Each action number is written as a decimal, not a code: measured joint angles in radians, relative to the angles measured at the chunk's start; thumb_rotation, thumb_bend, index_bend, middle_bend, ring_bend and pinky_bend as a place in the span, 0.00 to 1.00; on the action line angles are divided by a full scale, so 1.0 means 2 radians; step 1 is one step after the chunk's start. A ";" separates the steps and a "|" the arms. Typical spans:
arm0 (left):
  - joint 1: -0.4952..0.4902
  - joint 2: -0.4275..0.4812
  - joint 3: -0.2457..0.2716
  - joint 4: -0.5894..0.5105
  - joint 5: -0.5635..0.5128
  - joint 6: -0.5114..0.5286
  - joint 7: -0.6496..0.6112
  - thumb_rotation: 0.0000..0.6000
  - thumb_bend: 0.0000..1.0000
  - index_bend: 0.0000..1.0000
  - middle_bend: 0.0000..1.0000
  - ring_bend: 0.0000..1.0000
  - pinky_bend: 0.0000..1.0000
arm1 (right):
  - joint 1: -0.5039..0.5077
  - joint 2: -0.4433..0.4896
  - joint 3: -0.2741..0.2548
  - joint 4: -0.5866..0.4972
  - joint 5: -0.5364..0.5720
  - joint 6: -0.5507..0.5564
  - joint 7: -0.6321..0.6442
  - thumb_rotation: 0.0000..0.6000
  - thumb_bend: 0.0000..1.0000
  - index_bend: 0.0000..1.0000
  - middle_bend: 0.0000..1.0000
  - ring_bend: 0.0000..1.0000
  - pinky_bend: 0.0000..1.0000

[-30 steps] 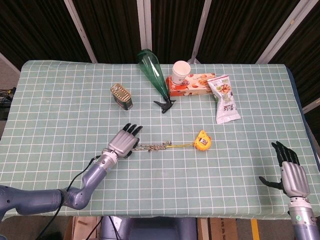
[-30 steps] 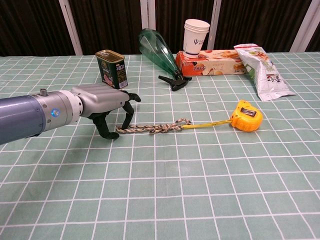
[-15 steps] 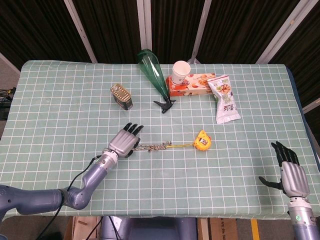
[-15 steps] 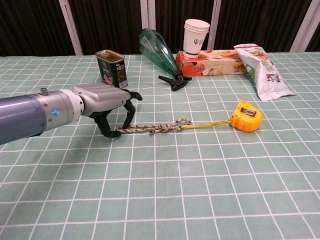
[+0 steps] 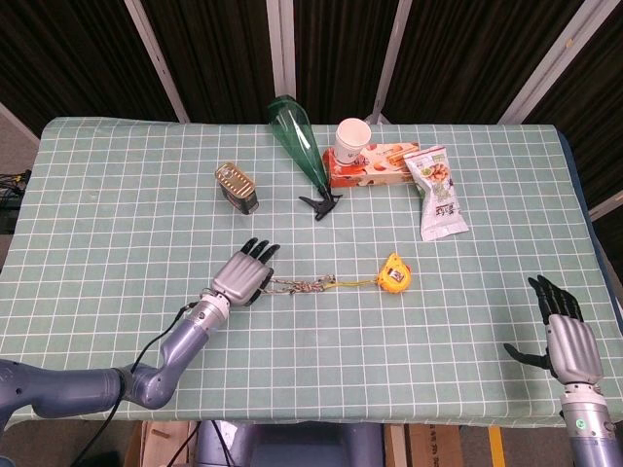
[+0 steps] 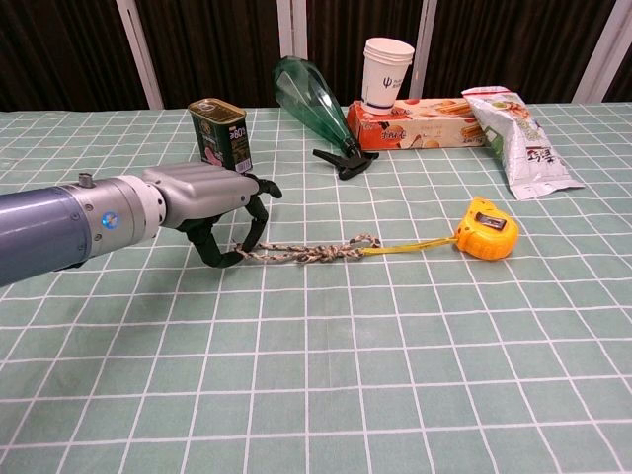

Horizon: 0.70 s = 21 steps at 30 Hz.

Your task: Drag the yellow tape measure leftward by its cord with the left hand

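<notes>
Legible markings are few. The paper cup [image 6: 387,75], standing on the snack box [image 6: 423,122] well beyond and to the right of the left hand [image 6: 202,202], bears a small dark logo on its side, its form unclear (possibly a single symbol). The box front carries print too small to read. The green tin can [image 6: 220,135], just behind the left hand, shows light characters on its label, not decipherable at this resolution. The snack packet [image 6: 516,138], far right of that hand, has printing that cannot be made out. The yellow tape measure [image 6: 486,228] shows no readable text.
</notes>
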<state>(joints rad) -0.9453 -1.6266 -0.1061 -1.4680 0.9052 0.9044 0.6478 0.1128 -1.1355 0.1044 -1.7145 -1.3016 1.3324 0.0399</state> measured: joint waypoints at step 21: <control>0.061 0.098 0.023 -0.069 0.060 0.074 -0.031 1.00 0.54 0.59 0.04 0.00 0.00 | -0.001 0.000 -0.001 0.001 -0.003 0.004 -0.004 1.00 0.17 0.00 0.00 0.00 0.00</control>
<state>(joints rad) -0.8233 -1.4303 -0.0596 -1.6063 1.0250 1.0516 0.5852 0.1104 -1.1362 0.1026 -1.7132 -1.3085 1.3408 0.0314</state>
